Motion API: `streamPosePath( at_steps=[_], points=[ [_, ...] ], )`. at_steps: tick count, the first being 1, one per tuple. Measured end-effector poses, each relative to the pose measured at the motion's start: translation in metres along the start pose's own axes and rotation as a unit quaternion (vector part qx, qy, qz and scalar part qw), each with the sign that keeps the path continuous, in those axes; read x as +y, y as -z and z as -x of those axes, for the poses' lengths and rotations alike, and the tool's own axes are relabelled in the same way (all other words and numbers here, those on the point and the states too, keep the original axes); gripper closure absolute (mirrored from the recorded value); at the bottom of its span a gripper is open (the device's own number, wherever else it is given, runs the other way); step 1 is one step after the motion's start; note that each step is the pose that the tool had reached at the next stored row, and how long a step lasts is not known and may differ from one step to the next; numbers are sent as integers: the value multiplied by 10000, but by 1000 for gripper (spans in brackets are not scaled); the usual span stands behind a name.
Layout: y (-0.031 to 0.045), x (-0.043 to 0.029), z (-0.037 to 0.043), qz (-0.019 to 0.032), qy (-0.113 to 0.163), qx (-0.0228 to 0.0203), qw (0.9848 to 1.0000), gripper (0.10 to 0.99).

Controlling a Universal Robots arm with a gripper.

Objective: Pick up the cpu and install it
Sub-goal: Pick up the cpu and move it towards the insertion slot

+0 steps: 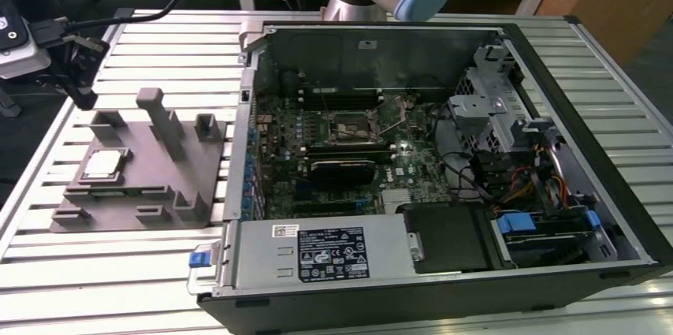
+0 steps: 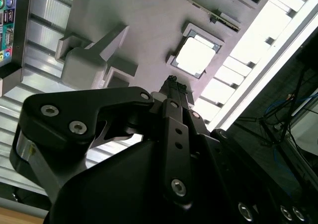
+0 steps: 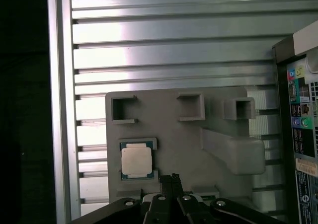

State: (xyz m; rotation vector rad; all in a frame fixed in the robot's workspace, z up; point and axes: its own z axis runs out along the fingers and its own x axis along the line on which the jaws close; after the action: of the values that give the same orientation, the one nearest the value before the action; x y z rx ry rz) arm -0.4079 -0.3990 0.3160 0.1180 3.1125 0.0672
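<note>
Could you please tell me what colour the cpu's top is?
The cpu top is silver-white, best in the first wrist view.

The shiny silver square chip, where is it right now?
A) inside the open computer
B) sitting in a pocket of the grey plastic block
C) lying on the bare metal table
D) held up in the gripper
B: the small flat silver-topped cpu lies in a square recess of the grey plastic fixture block, outside the open black computer case.
</note>
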Motion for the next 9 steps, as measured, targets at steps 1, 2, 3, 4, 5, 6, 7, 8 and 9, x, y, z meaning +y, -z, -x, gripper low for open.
streamPosePath(
  at_steps=[1, 2, 3, 4, 5, 6, 7, 8, 9],
  points=[
    [-3, 0, -1, 0, 0, 0, 10000, 980],
    [-7, 0, -2, 0, 0, 0, 10000, 980],
    [-10, -1, -3, 0, 0, 0, 10000, 980],
    [-12, -1, -3, 0, 0, 0, 10000, 980],
    [-15, -1, -3, 0, 0, 0, 10000, 980],
    [-18, -1, -4, 0, 0, 0, 10000, 980],
    [-20, -1, -4, 0, 0, 0, 10000, 980],
    [-23, -1, -5, 0, 0, 0, 10000, 980],
    [-27, -1, -6, 0, 0, 0, 10000, 980]
  ],
)
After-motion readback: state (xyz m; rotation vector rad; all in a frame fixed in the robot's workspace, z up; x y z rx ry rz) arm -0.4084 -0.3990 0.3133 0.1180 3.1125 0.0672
